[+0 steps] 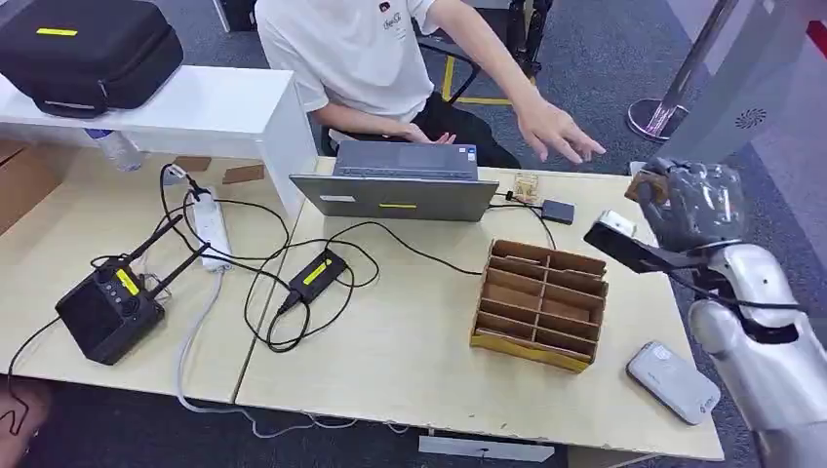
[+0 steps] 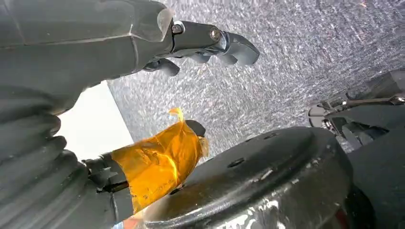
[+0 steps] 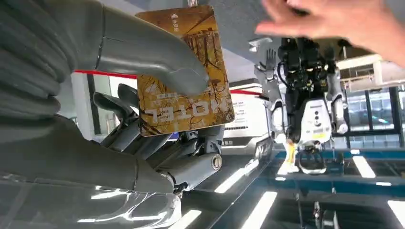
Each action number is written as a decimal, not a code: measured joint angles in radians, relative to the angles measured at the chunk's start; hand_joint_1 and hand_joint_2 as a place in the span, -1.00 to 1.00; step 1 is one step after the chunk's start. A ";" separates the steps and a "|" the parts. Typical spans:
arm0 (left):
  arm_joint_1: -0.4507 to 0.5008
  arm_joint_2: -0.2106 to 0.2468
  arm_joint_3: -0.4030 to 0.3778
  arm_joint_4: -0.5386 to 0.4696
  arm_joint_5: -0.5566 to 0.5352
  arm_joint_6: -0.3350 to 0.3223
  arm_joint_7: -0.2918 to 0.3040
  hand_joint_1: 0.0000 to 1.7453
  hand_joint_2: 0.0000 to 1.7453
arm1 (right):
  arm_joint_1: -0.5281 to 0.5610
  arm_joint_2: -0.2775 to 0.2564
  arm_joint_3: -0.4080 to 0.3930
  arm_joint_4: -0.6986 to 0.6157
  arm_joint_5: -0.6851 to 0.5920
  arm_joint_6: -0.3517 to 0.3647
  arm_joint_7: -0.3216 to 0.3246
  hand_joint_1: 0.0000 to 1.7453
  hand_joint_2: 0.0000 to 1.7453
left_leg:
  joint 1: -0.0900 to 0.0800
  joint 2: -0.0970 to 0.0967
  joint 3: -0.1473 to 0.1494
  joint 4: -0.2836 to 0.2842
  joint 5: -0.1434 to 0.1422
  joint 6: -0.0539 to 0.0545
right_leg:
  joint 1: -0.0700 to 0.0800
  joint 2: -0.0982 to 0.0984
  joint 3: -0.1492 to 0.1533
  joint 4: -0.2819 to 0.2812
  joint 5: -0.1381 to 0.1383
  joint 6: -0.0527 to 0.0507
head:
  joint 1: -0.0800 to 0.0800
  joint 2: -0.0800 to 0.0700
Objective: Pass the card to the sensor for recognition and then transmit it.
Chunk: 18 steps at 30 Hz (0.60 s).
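Note:
My right hand (image 1: 694, 202) is raised at the table's far right corner and pinches a brown hotel card (image 3: 184, 71) between its thumb and fingers; a small corner of the card (image 1: 644, 187) shows in the head view. A person's open hand (image 1: 558, 134) reaches toward it from behind the table and hovers close beyond the card (image 3: 344, 21). The white card sensor (image 1: 673, 381) lies on the table near the front right edge, below my right arm. My left hand (image 2: 143, 67) hangs over grey carpet with fingers apart, holding nothing; its thumb is wrapped in orange tape.
A wooden slotted card box (image 1: 539, 303) stands left of the sensor. A grey laptop (image 1: 400, 182), a small black dongle (image 1: 558, 211), a black adapter with cables (image 1: 314, 276), a power strip (image 1: 209, 227) and a black antenna box (image 1: 109, 312) share the table (image 1: 410, 361). The person sits behind the laptop.

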 joint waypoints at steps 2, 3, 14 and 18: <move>0.001 0.000 -0.005 0.000 -0.005 -0.001 -0.006 -1.00 1.00 | -0.042 0.016 0.044 0.050 -0.005 -0.006 0.005 1.00 1.00 | 0.000 -0.001 -0.001 0.000 0.000 0.000 | 0.000 -0.002 0.000 0.000 0.000 0.000 | 0.000 0.000; 0.001 0.001 -0.009 0.000 -0.007 -0.001 -0.009 -1.00 1.00 | -0.062 0.027 0.061 0.075 -0.002 -0.011 0.012 1.00 1.00 | 0.000 -0.001 -0.002 0.000 0.000 0.000 | 0.000 -0.002 0.000 0.000 0.000 0.000 | 0.000 0.000; 0.001 0.007 -0.036 0.000 -0.018 -0.002 -0.018 -1.00 1.00 | -0.174 0.115 0.172 0.276 0.018 -0.045 0.030 1.00 1.00 | 0.000 -0.003 -0.003 0.000 0.000 0.000 | 0.000 -0.003 -0.002 0.000 0.000 0.000 | 0.000 0.000; 0.001 0.009 -0.040 0.000 -0.018 -0.005 -0.019 -1.00 1.00 | -0.191 0.125 0.186 0.303 0.014 -0.047 0.030 1.00 1.00 | 0.000 -0.003 -0.003 0.000 0.000 0.000 | 0.000 -0.003 -0.002 0.000 0.000 0.000 | 0.000 0.000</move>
